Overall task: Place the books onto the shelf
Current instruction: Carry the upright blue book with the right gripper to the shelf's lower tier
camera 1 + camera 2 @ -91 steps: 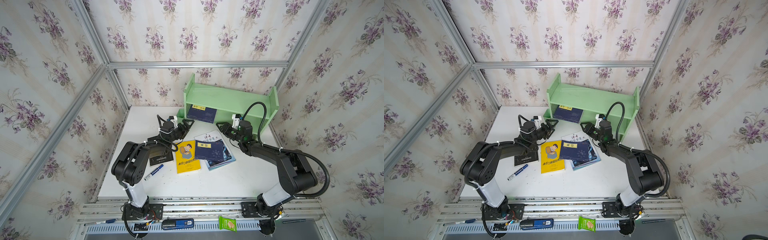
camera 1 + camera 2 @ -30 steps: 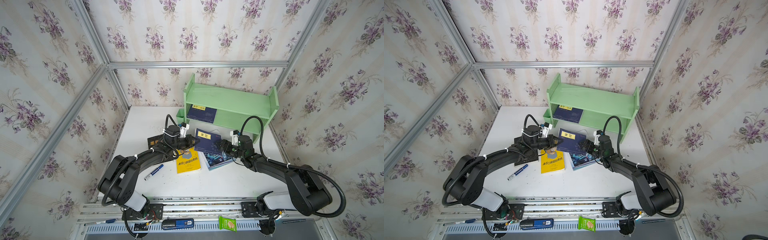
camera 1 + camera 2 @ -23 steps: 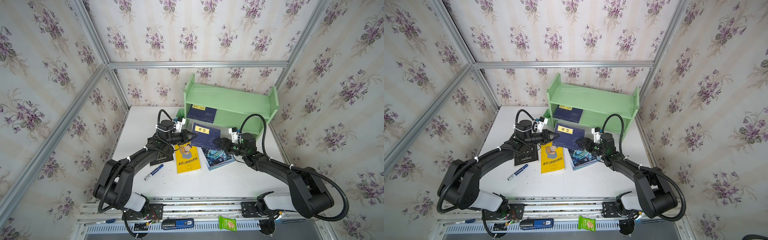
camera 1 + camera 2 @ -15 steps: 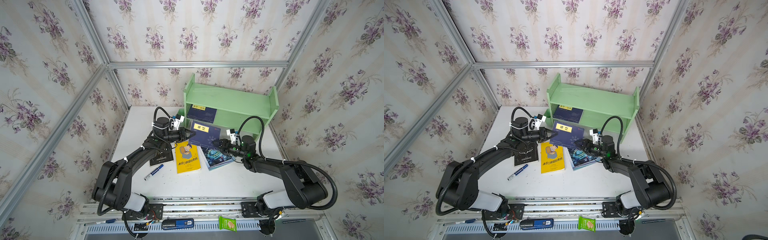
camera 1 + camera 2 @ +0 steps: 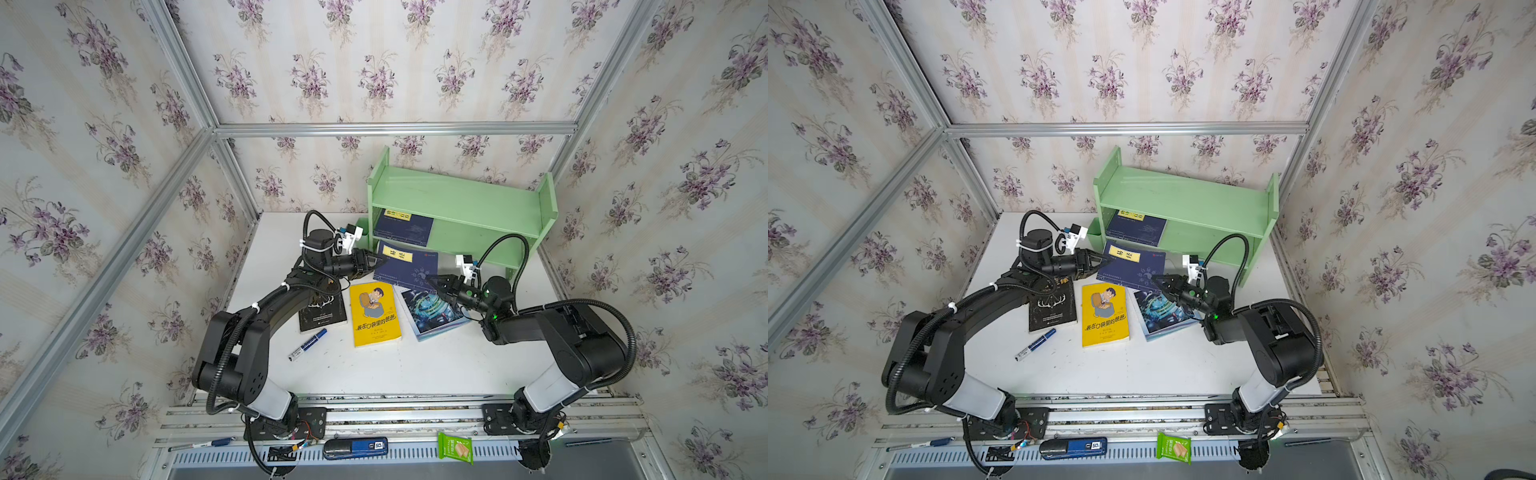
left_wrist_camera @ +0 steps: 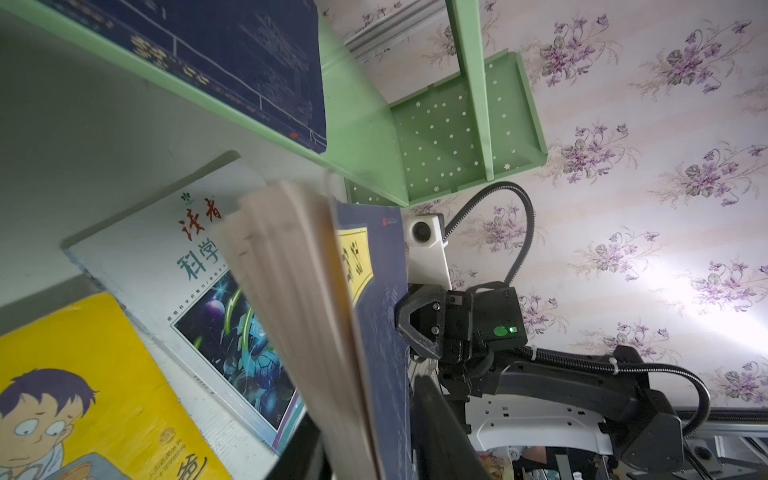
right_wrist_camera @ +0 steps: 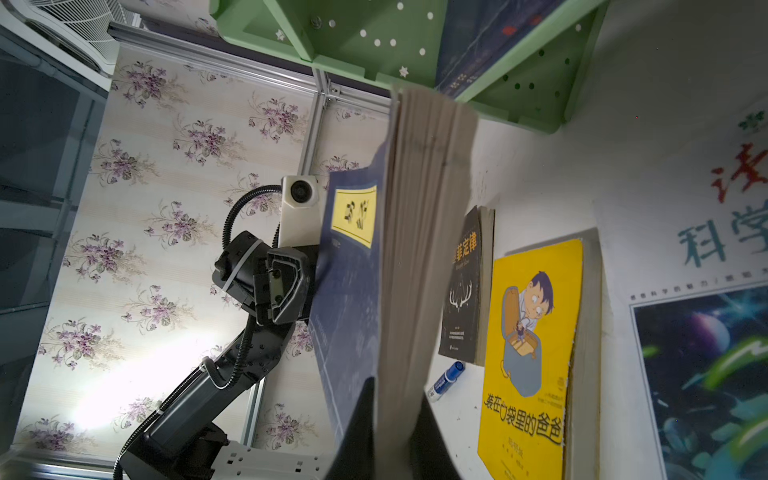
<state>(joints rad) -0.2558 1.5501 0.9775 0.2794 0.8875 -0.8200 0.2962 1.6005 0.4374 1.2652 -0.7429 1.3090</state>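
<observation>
Navy book [image 5: 409, 266] held up in front of the shelf [image 5: 457, 199].
Right pincer [image 5: 432, 279] clamped on one edge; left pincer [image 5: 380, 262] with jaws apart around the opposite edge.

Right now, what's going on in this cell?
Both arms are on one navy book, raised off the table in front of the shelf. The right gripper has its jaws shut on the book's right-hand corner. The left gripper sits at its left edge with jaws parted, so this looks like a hand-off to the right arm. A shelved book lies on the lower tier. The yellow book, black book and white-blue book lie flat on the table.
</observation>
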